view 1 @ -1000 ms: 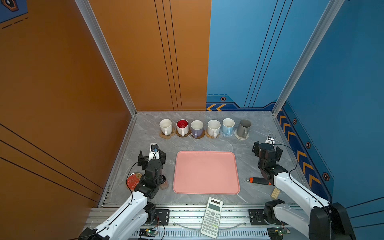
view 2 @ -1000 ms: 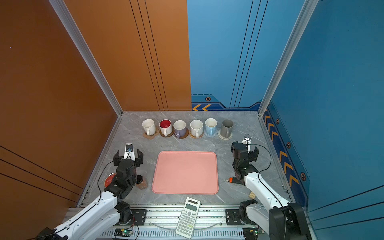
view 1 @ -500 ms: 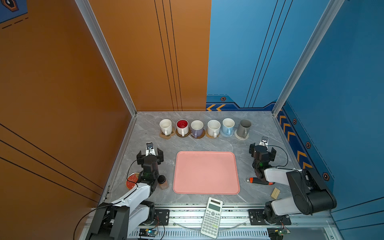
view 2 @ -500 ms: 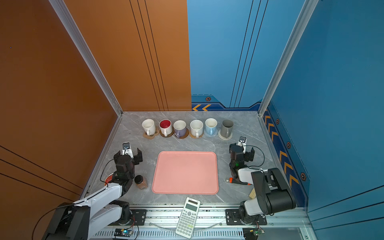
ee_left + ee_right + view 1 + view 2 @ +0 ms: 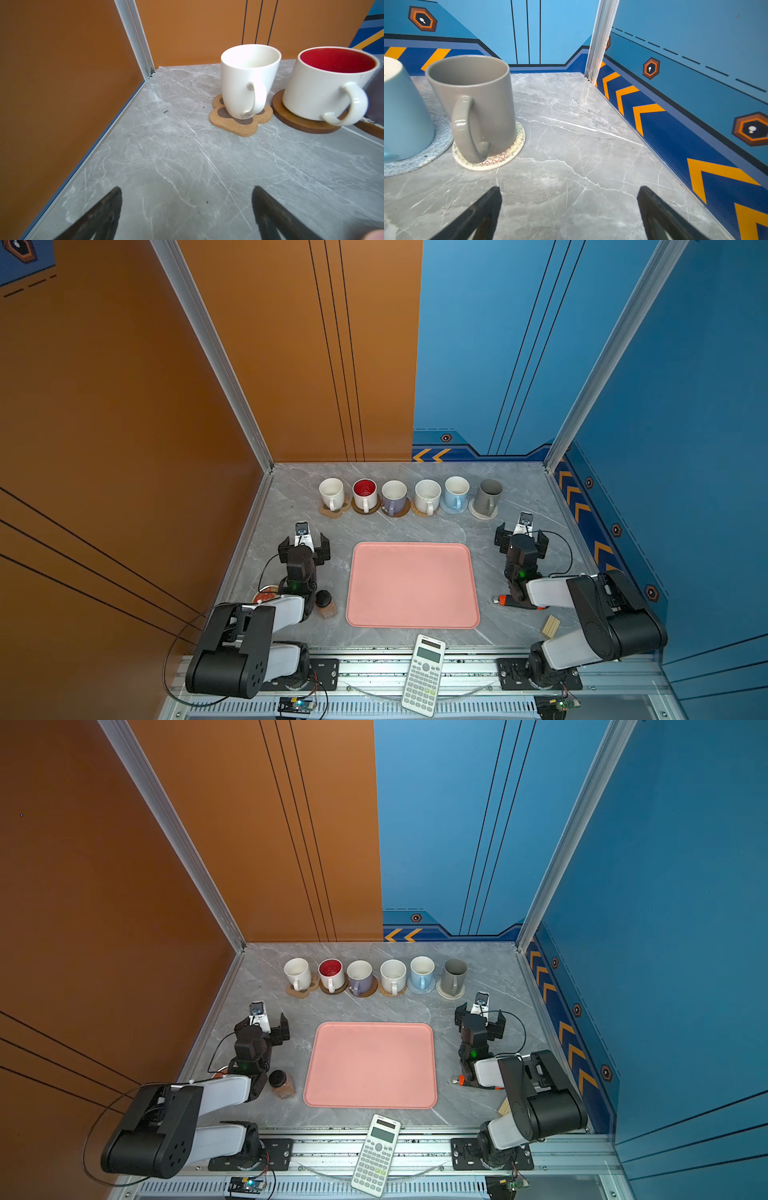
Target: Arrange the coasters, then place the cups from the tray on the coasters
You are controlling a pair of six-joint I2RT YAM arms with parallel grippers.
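Observation:
Six cups stand in a row along the back, each on a coaster: white cup (image 5: 331, 492) on the tan paw coaster (image 5: 239, 125), red-inside cup (image 5: 365, 493), lavender cup (image 5: 394, 495), speckled cup (image 5: 427, 494), light blue cup (image 5: 456, 490), and grey cup (image 5: 488, 493) on the whitish coaster (image 5: 506, 155). The pink tray (image 5: 411, 585) lies bare in the middle. My left gripper (image 5: 304, 540) (image 5: 187, 207) hangs open left of the tray, short of the white cup. My right gripper (image 5: 521, 533) (image 5: 569, 207) is open and holds nothing, just in front of the grey cup.
A brown jar (image 5: 324, 602) and a red tin (image 5: 265, 596) sit beside the left arm. An orange-handled tool (image 5: 519, 602) and a small wooden piece (image 5: 550, 626) lie under the right arm. A calculator (image 5: 424, 674) overhangs the front rail.
Both arms have bent, elbows now raised high at the front. The grippers stay open and the cups have not moved.

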